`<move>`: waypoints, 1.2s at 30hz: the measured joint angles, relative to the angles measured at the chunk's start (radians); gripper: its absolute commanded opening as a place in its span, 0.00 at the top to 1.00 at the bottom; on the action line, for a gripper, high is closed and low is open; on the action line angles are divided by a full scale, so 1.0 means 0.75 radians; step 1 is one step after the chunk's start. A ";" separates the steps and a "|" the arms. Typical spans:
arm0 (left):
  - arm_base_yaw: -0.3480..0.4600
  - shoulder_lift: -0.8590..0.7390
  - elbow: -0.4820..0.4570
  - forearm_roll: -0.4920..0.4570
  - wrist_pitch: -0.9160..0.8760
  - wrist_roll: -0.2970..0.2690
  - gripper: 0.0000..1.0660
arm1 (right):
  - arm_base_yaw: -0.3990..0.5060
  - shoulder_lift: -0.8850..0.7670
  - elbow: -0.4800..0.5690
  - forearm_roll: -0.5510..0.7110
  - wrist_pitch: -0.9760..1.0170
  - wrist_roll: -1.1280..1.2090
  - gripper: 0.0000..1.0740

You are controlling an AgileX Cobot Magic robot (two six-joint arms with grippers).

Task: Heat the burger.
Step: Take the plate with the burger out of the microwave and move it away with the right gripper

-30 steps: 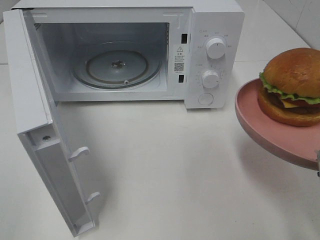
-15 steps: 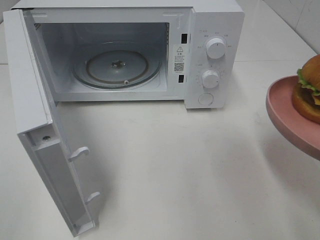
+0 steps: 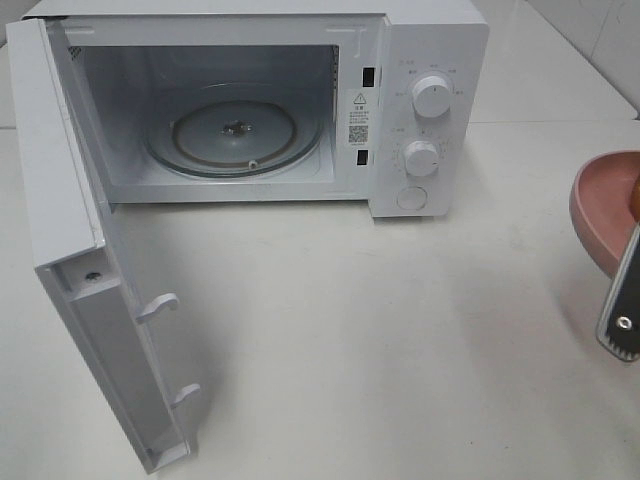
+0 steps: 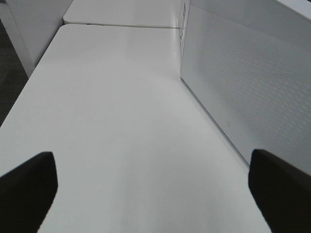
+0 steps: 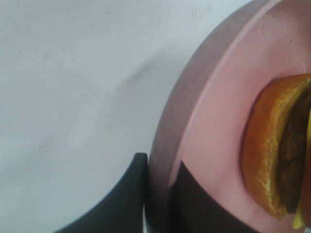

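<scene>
Exterior high view: one microwave (image 3: 250, 105) stands on the counter (image 3: 400, 330), its door (image 3: 85, 270) swung wide and the glass turntable (image 3: 235, 135) bare inside. At the right edge I see part of one pink plate (image 3: 600, 205) lifted above the counter, with a dark finger of my right pincer (image 5: 158, 194) crossing in front of it.

Right wrist view: the right pincer is pinched on the plate's rim, one finger under and one over. The burger (image 5: 274, 150) sits on the plate; I see only a slice of its lower bun and patty here, and in the high view no more than a sliver at the frame edge. The plate appears tilted.

Left wrist view: my left pincer (image 4: 155, 187) is spread wide and holds nothing, hanging over bare counter beside the microwave's perforated side wall.

Step in hand, as I judge it: carrying the plate away from the microwave. To do this well I would level the plate first, since a rim grip lets it droop and the burger could slide, then lower it onto the counter to the right of the microwave before releasing.

Count: one microwave, two knobs (image 3: 432, 95), one button (image 3: 411, 198), one plate, one burger.
</scene>
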 measured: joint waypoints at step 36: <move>0.000 0.000 0.000 0.000 0.000 0.000 0.06 | -0.157 0.925 -0.237 -0.157 0.044 1.109 0.99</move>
